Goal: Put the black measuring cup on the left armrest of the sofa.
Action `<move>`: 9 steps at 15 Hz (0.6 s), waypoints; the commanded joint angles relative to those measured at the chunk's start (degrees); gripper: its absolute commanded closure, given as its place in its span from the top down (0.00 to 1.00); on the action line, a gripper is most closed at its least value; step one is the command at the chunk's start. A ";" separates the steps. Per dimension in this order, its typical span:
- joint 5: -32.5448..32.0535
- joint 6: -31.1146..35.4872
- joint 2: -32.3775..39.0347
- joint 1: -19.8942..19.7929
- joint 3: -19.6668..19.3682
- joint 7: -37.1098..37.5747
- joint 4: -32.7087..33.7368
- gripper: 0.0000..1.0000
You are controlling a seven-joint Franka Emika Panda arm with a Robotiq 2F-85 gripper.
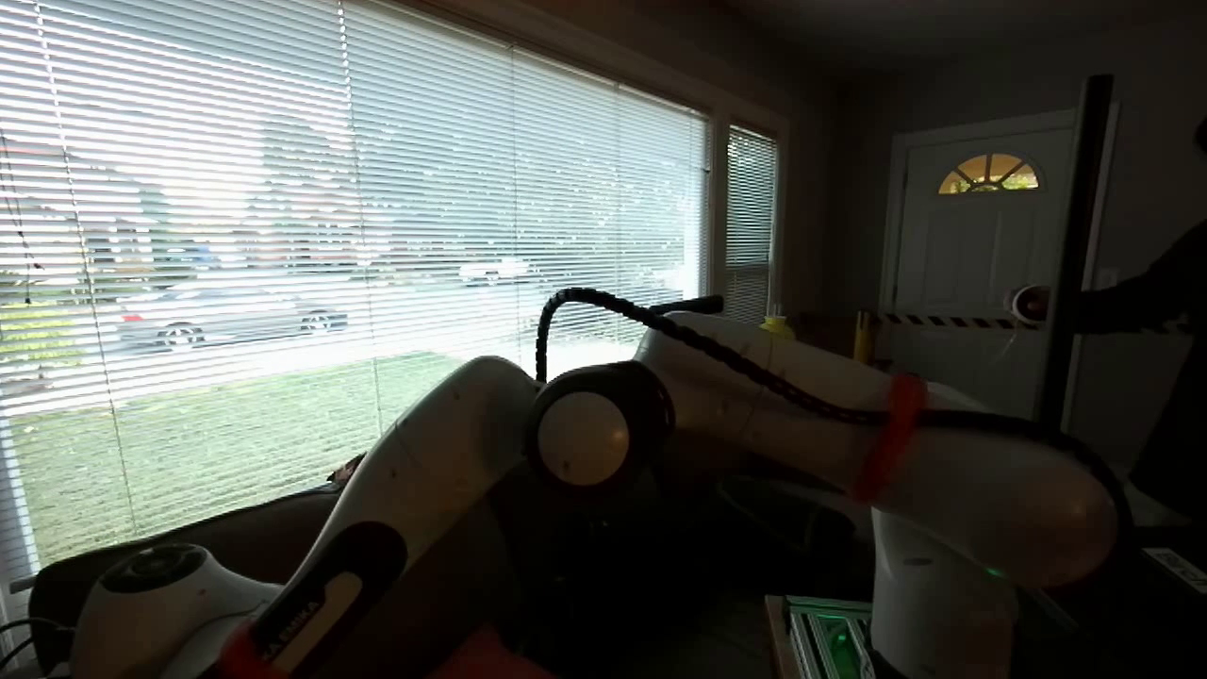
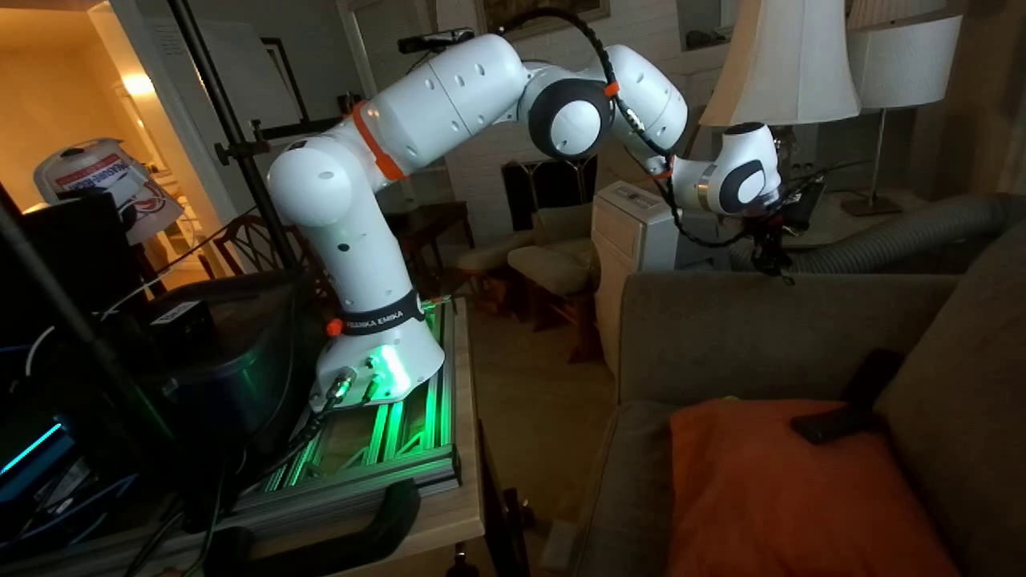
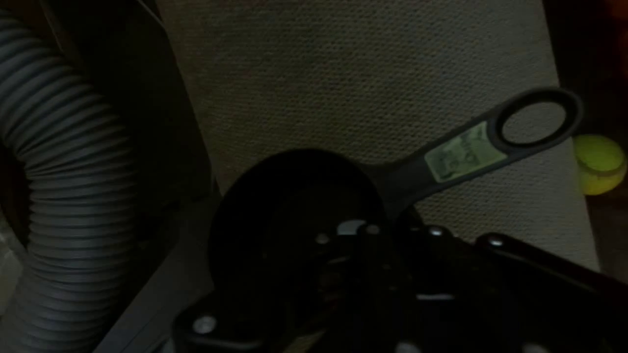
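The black measuring cup (image 3: 299,196) shows in the wrist view, with its labelled handle (image 3: 466,152) pointing up and right over beige woven fabric. My gripper (image 3: 392,233) is very dark there; its fingers appear closed on the cup's wall near the handle. In an exterior view the gripper (image 2: 773,260) is over the far armrest (image 2: 777,328) of the sofa (image 2: 633,473), close to its top edge. The cup cannot be told from the dark gripper there. Whether the cup touches the armrest cannot be told. The sofa's backrest (image 1: 264,528) also shows dark behind the arm.
A grey corrugated hose (image 2: 906,238) runs behind the armrest and shows in the wrist view (image 3: 73,211). An orange pillow (image 2: 785,497) with a black object (image 2: 834,422) lies on the seat. A yellow-green item (image 3: 599,164) is beside the armrest. A lamp (image 2: 781,64) stands behind.
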 commanded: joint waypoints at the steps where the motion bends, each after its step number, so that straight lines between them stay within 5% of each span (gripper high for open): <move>1: 2.14 -1.98 3.42 2.82 -2.39 -7.18 5.70 0.03; 9: 1.09 4.44 9.45 8.17 -7.13 -12.71 12.60 0.03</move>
